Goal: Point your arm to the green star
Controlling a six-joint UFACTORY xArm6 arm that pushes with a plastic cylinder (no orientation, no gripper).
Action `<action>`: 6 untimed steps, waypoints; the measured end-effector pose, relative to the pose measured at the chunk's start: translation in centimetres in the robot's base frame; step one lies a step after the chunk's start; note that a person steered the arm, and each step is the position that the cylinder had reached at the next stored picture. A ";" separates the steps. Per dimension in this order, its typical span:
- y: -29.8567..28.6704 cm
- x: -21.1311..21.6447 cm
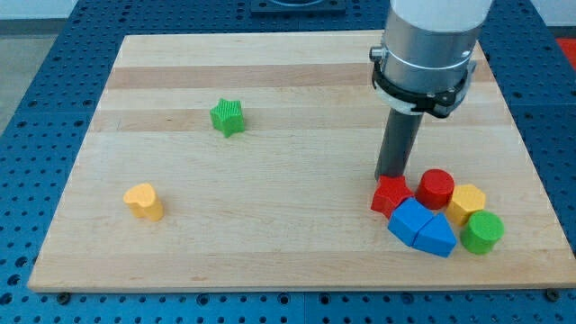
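Note:
The green star [228,117] lies on the wooden board [288,81] at the view's upper left. My tip [391,177] is far to the star's right, at the lower right of the board, touching the top edge of the red star [391,195]. The rod hangs from the grey arm body [427,49] at the view's top right.
A cluster sits at the lower right: a red cylinder [436,188], a yellow hexagon block [466,202], a green cylinder [482,232], and two blue blocks [409,220] [438,237]. A yellow block [144,200] lies alone at the lower left.

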State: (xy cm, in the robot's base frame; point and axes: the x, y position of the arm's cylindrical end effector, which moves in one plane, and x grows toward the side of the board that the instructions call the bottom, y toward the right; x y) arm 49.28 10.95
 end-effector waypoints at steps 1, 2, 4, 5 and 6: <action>-0.2 -0.5; -4.0 -5.7; -9.2 -15.8; -10.1 -15.8; -17.8 -15.8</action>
